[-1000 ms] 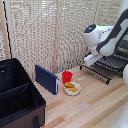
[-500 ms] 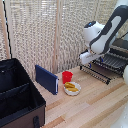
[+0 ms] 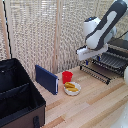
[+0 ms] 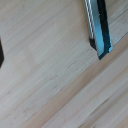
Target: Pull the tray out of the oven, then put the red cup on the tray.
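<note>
Resting items, largest first
Desk (image 3: pixel 95 102): pale wood planks carrying everything.
Case (image 3: pixel 17 97): black, open, well apart from the pincer, at the exterior view's left.
Oven (image 3: pixel 119 50): just behind the pincer, door (image 3: pixel 95 74) dropped open.
Tray (image 3: pixel 111 61): drawn out over the door, beside the pincer.
Pincer (image 3: pixel 86 54): above the door; open, nothing seen held.
Plate (image 3: pixel 72 88): white, yellow food, below-left of the pincer.
Cup (image 3: pixel 67 77): red, on the desk touching the plate.

Black open case (image 3: pixel 17 97), blue board (image 3: pixel 46 79), white plate (image 3: pixel 72 88) on the wooden table (image 3: pixel 95 107).
</note>
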You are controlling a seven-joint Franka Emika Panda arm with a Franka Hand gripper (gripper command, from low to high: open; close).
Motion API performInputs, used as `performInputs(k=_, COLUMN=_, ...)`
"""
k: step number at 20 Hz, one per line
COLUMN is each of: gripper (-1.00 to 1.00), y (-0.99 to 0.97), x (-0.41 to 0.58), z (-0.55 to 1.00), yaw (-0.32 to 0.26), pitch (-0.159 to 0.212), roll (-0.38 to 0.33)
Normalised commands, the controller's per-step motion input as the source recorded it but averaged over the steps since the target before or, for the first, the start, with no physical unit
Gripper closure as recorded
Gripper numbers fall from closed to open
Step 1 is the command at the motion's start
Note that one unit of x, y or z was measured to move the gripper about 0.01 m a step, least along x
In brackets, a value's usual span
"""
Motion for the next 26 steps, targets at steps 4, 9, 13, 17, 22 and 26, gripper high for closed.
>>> performInputs(k=4, gripper=-1.00, y=0.18, x=0.372, z=0.22, yaw=-0.167, pitch=0.000, roll=0.226)
performInputs(k=9, gripper=-1.00, y=0.21, x=0.354, z=0.15, yaw=-0.168, pitch=0.000, roll=0.262)
performInputs(k=13, gripper=-1.00, y=0.22, x=0.329, z=0.12, yaw=-0.171, pitch=0.009, roll=0.282)
performInputs(k=17, gripper=-1.00, y=0.21, x=0.326, z=0.12, yaw=-0.172, pitch=0.012, roll=0.283)
performInputs(k=22, gripper=-1.00, y=0.23, x=0.341, z=0.16, yaw=-0.168, pitch=0.025, roll=0.272)
performInputs(k=26, gripper=-1.00, y=0.13, x=0.342, z=0.19, yaw=-0.153, pitch=0.095, roll=0.214)
